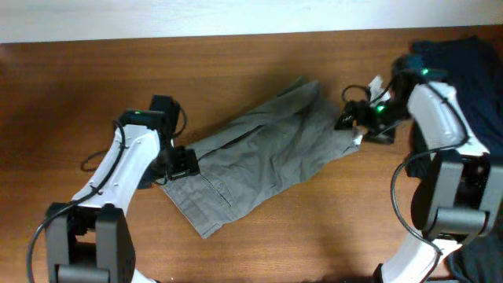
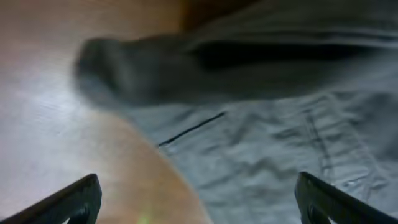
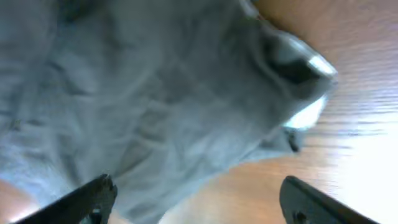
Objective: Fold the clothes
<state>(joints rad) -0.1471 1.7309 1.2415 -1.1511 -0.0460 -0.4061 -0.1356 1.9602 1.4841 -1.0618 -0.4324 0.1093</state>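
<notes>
Overhead, the shorts lie slantwise across the middle of the wooden table, wrinkled, with one end near the front edge and the other toward the back. The left gripper sits at their left edge and the right gripper at their right corner; dark clothes are piled at the far right. Left wrist: the fingers stand wide apart with nothing between them, above a stitched pocket seam and a rolled, blurred hem. Right wrist: that gripper is also spread wide and empty, over a corner showing pale lining. The cloth looks light, soft and limp, so it will probably sag and bunch when lifted. The thicker seamed edges and corners seem the firmest places to pinch.
</notes>
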